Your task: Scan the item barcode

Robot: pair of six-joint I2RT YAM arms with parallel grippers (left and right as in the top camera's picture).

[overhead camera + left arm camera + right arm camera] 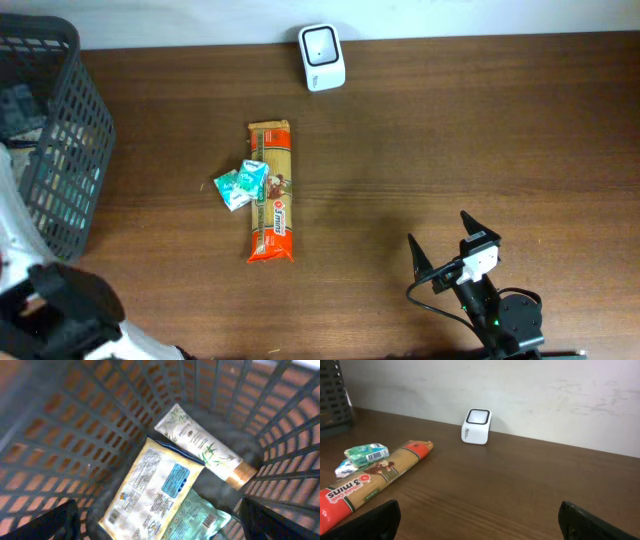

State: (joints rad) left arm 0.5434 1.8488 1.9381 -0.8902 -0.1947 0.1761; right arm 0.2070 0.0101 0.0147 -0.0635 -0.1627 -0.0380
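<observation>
Inside the basket [60, 420] the left fingers [50, 524] hang spread and empty, likely to pick the wipes pack [155, 490] lying beside a tube [200, 442], while the right fingers [600, 522], also spread, idle above the desk [520, 490] facing the scanner [477, 426] near the pasta packet [370, 480].

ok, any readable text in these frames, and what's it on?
"3 mins": on the spaghetti packet, seen from the right wrist.
Marking on the side of the scanner: too small to read.
Print on the teal sachet, the tube and the yellow pack in the basket: blurred, unreadable.
</observation>
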